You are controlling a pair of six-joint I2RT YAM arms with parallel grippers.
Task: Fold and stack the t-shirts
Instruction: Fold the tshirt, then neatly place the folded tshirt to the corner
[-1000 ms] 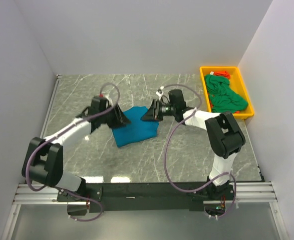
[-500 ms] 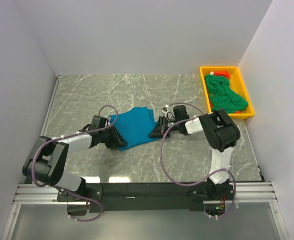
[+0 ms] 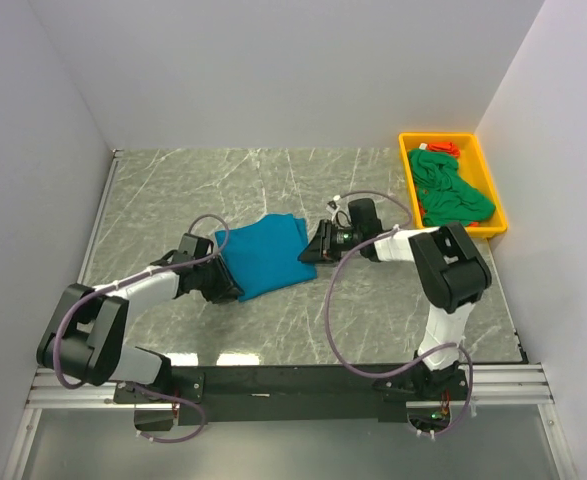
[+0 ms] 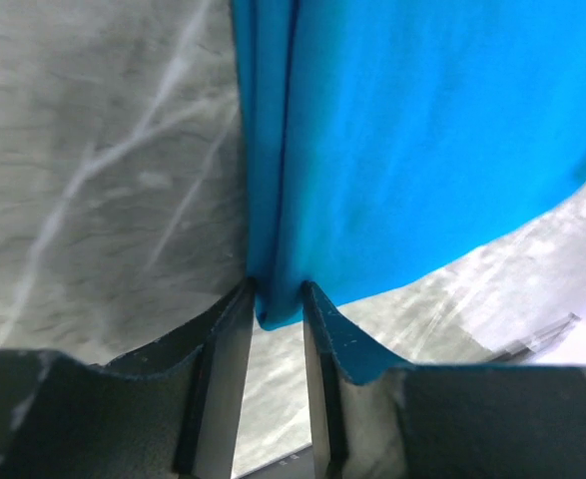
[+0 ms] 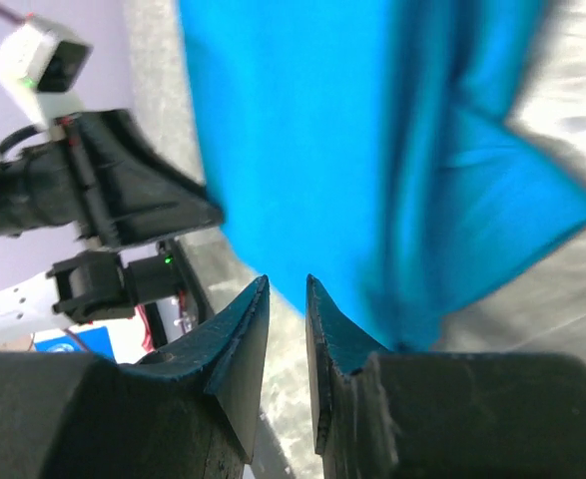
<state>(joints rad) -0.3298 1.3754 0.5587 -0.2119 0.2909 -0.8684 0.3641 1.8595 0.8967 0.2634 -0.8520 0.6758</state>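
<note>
- Top view: the teal-blue t-shirt (image 3: 265,256) lies folded on the table (image 3: 173,190), between the two grippers. The left gripper (image 3: 225,283) is at its near-left corner and the right gripper (image 3: 315,248) at its right edge. Well beyond the right gripper, the green t-shirt (image 3: 455,198) and the red-orange piece (image 3: 446,148) sit in the yellow bin (image 3: 405,165).
- Left wrist view: the fingers (image 4: 228,339) are clamped on the shirt's folded edge, and the cloth spreads ahead of them.
- Right wrist view: the fingers (image 5: 248,324) stand narrowly apart with the shirt's edge at their tips. Whether they pinch it cannot be told.
</note>
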